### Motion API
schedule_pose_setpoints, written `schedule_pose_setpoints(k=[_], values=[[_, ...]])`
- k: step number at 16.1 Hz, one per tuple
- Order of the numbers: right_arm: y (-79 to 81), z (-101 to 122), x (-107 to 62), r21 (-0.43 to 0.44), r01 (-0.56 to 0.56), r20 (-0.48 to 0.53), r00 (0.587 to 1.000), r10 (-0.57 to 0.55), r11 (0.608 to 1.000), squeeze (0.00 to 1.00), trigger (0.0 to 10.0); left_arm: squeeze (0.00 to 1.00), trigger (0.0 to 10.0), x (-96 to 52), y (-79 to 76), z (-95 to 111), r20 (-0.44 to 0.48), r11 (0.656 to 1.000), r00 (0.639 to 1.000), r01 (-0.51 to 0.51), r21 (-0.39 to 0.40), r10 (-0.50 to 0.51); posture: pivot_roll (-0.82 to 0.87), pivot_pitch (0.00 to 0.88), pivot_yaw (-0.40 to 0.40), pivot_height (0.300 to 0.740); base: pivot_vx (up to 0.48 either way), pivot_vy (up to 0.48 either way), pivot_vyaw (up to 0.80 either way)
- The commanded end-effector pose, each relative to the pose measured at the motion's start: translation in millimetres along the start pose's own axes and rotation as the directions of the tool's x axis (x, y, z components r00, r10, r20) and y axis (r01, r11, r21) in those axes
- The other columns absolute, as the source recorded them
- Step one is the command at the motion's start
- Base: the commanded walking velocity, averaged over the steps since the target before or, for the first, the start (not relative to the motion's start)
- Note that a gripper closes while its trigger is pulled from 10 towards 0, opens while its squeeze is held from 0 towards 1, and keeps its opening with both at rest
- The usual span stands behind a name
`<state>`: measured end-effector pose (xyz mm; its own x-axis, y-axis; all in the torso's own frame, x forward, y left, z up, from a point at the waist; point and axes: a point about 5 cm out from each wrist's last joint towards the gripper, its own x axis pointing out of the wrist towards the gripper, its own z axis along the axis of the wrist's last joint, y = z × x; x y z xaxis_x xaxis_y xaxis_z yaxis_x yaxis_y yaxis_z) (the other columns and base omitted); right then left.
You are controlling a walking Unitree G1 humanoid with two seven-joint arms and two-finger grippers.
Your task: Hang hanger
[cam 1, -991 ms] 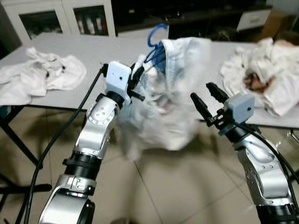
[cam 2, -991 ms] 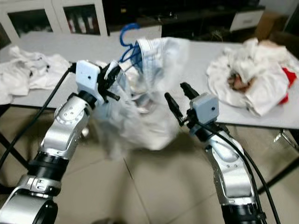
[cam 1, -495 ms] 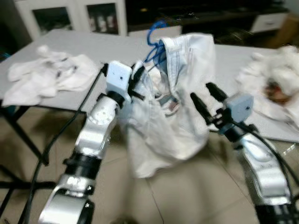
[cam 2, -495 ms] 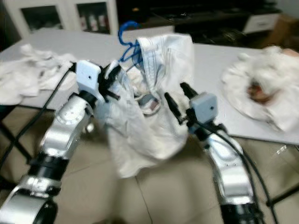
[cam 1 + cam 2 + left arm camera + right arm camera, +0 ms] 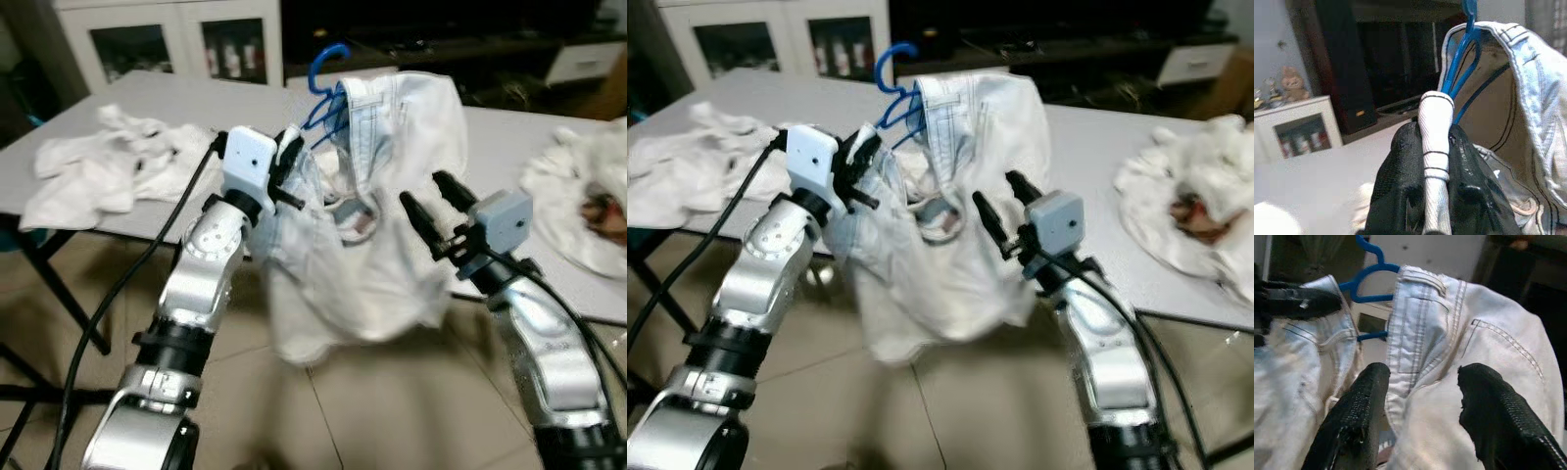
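Observation:
A blue hanger [image 5: 328, 67] carries a pale, whitish denim garment [image 5: 392, 245] that hangs in front of the table's near edge. My left gripper [image 5: 289, 166] is shut on the hanger's cloth-wrapped end, and in the left wrist view its black fingers [image 5: 1400, 171] clamp a white roll below the blue hook [image 5: 1468, 14]. My right gripper [image 5: 421, 191] is open, just right of the garment at mid height. In the right wrist view its fingers [image 5: 1354, 421] are spread before the denim [image 5: 1449, 357], apart from it.
A grey table [image 5: 196, 93] stands behind, with a white cloth heap [image 5: 108, 162] on its left and a clothes pile [image 5: 588, 196] on its right. White glass-door cabinets [image 5: 167, 39] line the back wall. Tiled floor [image 5: 392, 411] lies below my arms.
The camera has turned, so table and piles slid right in the picture. The garment has swung and now hangs lower and steadier. Both arms keep their pose; the left stays shut.

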<state>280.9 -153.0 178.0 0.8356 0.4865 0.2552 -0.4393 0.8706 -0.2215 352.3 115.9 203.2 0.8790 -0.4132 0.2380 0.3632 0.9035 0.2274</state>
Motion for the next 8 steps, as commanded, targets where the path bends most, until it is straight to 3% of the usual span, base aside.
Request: schedule_pose_setpoints(k=[1,8], values=[[-4.5,3.3,-1.0,-0.011,0.011,0.006,1.0,-0.011,1.0,0.0,10.0,0.0,10.0,4.2,6.2,17.9,0.079,0.999,0.996,-0.029,0.014,0.028,0.02,0.0,0.011,0.723,0.352,0.0,0.0],[-4.6,4.4,0.6,-0.014,0.012,0.012,1.0,-0.012,1.0,0.0,10.0,0.0,10.0,5.1,7.8,18.8,0.083,0.999,0.996,-0.034,0.015,0.033,0.02,0.0,0.012,0.723,0.356,0.0,0.0]])
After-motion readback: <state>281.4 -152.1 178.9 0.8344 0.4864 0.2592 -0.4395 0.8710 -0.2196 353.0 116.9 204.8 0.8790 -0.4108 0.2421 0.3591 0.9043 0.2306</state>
